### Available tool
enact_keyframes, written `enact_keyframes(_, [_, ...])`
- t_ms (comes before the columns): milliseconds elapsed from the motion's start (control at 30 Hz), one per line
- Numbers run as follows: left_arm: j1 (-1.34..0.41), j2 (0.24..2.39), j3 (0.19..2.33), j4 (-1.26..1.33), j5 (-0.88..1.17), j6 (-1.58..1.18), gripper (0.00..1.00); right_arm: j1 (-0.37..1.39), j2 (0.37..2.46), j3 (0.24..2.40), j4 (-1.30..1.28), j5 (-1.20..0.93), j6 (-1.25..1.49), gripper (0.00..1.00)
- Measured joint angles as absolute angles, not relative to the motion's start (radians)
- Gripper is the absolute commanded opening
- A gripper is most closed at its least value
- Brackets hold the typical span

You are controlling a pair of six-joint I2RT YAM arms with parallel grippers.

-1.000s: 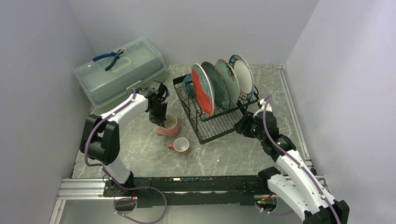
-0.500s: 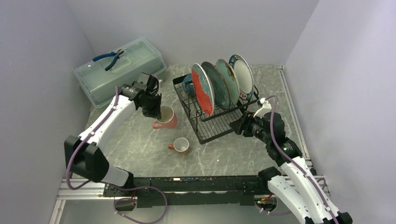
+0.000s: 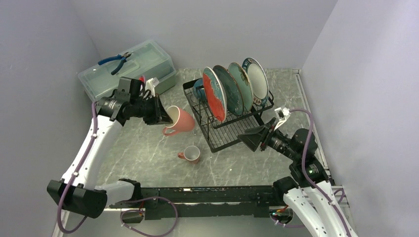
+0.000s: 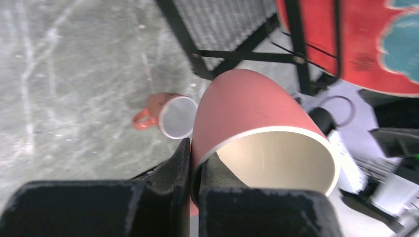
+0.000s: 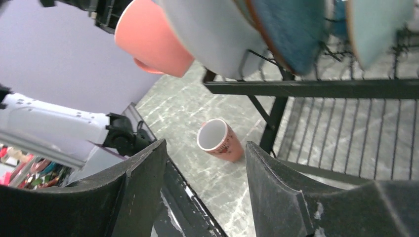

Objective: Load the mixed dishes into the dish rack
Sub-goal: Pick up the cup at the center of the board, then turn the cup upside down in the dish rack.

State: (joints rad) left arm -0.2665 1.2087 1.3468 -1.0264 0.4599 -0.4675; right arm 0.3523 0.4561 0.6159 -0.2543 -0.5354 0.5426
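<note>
My left gripper is shut on the rim of a pink mug. The mug hangs tilted above the table, just left of the black wire dish rack. In the left wrist view one finger lies inside the held mug and one outside. A second pink mug lies on the table in front of the rack. Red floral, teal, pale green and white plates stand in the rack. My right gripper is open and holds nothing at the rack's front right corner.
A translucent pale green lidded box sits at the back left with blue-handled pliers on its lid. A small blue bowl shows behind the red plate. Grey walls close in both sides, and the metal base rail runs along the near edge.
My left arm has lifted the pink mug off the table and tipped it on its side towards the rack. My right gripper has risen, its jaws wider.
</note>
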Motion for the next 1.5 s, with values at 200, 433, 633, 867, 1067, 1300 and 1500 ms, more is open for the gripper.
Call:
enact_keyframes(200, [-0.253,1.112,1.329,-0.947,0.649,-0.602,0.0,0.352,0.425,0.615,-0.117,-0.669,0.579,0.67])
enact_keyframes(433, [-0.25,0.972,1.228,-0.699,0.829,-0.855,0.0,0.37,0.485,0.619,0.071,-0.768,0.663,0.71])
enact_keyframes(633, [-0.25,0.916,1.147,-0.448,0.889,-1.062,0.0,0.435,0.585,0.688,0.193,-0.777,0.711,0.75])
enact_keyframes(867, [-0.25,0.894,1.082,-0.148,0.899,-1.269,0.0,0.569,0.702,0.773,0.331,-0.707,0.728,0.81])
enact_keyframes(1067, [-0.25,0.865,1.049,0.115,0.875,-1.426,0.0,0.707,0.832,0.892,0.388,-0.583,0.683,0.85])
enact_keyframes(1300, [-0.25,0.859,1.001,0.374,0.854,-1.583,0.0,0.807,0.985,1.002,0.482,-0.481,0.625,0.95])
enact_keyframes(1500, [-0.25,0.859,0.964,0.508,0.839,-1.669,0.0,0.864,1.125,1.115,0.581,-0.463,0.602,0.96])
